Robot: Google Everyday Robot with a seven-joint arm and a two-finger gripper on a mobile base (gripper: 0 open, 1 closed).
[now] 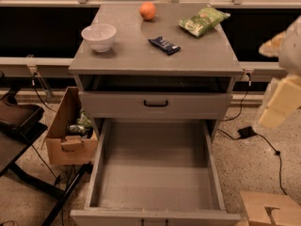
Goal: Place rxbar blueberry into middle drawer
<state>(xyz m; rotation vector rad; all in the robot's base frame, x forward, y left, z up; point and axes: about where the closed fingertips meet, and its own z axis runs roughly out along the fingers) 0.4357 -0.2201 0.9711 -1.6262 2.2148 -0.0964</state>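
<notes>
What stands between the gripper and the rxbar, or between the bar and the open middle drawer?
Nothing visible. The gripper hangs right of the cabinet; the rxbar blueberry lies on top, apart from the chip bag; the middle drawer below stands open, its floor bare.

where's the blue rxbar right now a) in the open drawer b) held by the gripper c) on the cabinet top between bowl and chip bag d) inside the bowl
C: the rxbar blueberry lies on the cabinet top between the white bowl and the green chip bag; the gripper is at the right edge of the view, apart from it.
</notes>
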